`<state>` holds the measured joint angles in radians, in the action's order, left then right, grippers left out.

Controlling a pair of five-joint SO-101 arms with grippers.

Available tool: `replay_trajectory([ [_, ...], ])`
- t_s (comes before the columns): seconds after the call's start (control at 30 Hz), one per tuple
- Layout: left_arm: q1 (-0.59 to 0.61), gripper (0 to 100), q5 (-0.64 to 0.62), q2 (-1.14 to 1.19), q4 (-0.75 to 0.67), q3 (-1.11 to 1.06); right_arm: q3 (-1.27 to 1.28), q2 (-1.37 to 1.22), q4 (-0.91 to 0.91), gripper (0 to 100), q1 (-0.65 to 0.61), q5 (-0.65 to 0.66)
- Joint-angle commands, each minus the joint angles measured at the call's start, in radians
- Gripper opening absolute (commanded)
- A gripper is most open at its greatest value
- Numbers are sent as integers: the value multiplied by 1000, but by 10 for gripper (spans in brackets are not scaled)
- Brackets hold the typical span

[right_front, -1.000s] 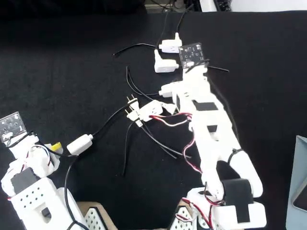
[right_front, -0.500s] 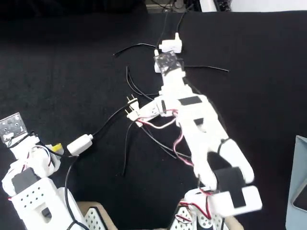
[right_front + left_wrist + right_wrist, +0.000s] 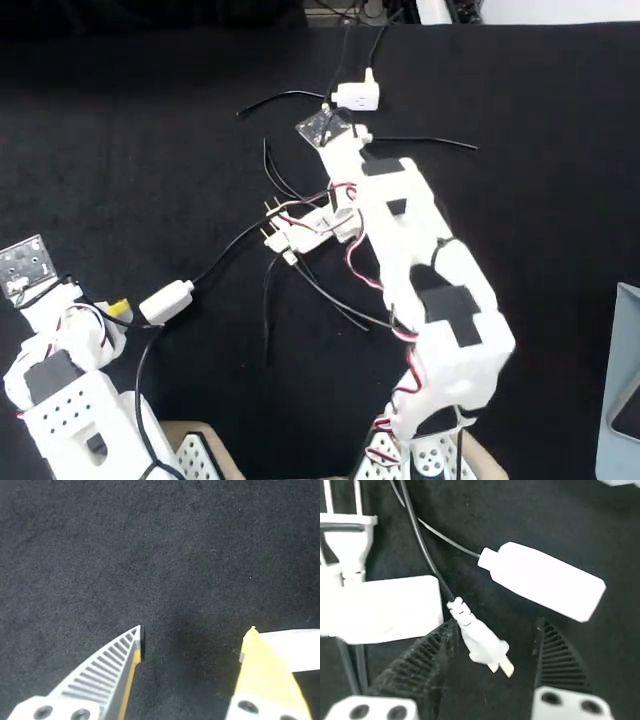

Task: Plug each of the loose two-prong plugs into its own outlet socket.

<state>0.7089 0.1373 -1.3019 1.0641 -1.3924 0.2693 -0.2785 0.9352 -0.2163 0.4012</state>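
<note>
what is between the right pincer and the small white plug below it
Nothing visible. The right pincer is open, and the small white plug lies in the gap between its fingers, close to one of them. The plug's black cord runs away past that finger, not across the gap.

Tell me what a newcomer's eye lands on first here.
The right arm reaches over the black table into a tangle of white plugs and black cords at mid-table. In its wrist view, the open right gripper has a small white plug between its fingers, not clamped. The left gripper is open over bare cloth.
</note>
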Motion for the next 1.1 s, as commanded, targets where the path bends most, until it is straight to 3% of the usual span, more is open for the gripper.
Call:
replay_trajectory([
  [0.0,2,314,-2,-11,-15,5,-81,-59,8,243,11,6],
  [0.1,2,314,-2,-11,-17,5,-79,-62,8,222,6,5],
  [0.37,2,314,-2,-11,-17,5,-79,-33,8,16,5,5],
  [0.6,2,314,-2,-11,-17,5,-19,56,9,12,5,5],
  [0.93,1,314,-2,-11,-17,5,288,588,9,12,3,5],
  [1.07,1,314,-2,-11,-17,5,449,796,8,12,-72,5],
])
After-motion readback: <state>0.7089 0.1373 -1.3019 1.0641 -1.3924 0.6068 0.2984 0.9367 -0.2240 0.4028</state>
